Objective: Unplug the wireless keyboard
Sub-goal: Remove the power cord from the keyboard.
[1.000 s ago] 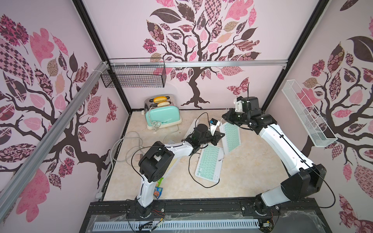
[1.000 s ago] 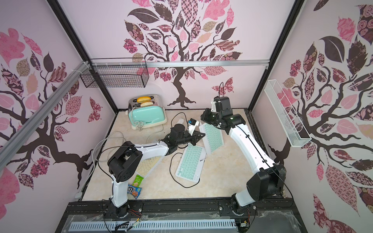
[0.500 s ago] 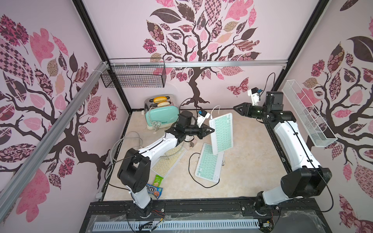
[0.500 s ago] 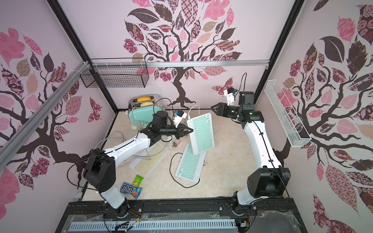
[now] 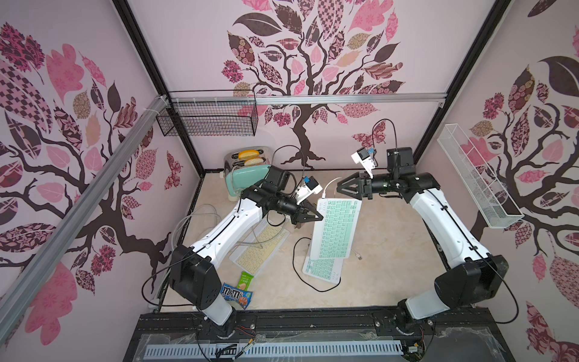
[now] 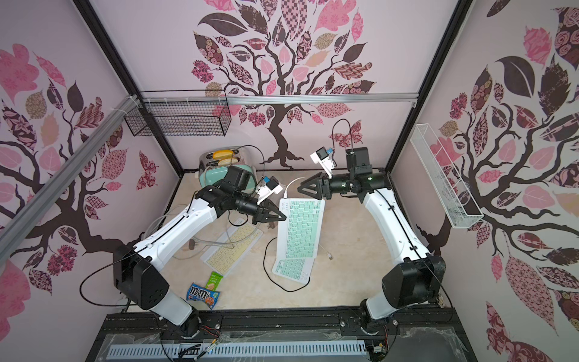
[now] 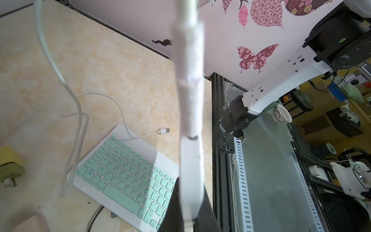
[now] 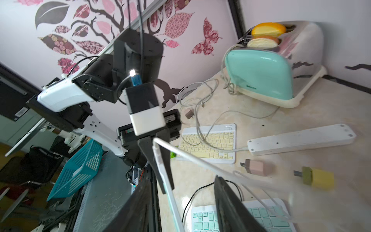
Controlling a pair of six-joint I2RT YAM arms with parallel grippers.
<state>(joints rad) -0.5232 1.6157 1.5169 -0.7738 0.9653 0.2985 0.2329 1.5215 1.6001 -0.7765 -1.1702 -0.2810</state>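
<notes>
Item: slim white plastic keyboard with mint keys [image 5: 336, 228], held aloft over worktop centre, one edge pinched by left gripper [image 5: 317, 216]. Likely light, rigid, slick. Right gripper [image 5: 340, 187] spread beside white charging cable [image 5: 327, 187]; best grasped at the plug.

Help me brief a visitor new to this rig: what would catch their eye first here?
First, the raised mint keyboard, held tilted in mid-air above the table, its edge pinched by the shut left hand. Next, the right hand, open just beyond the keyboard's far end, where a white cable leaves its corner. Then the teal toaster with bread in its slots, at the back of the table.
</notes>
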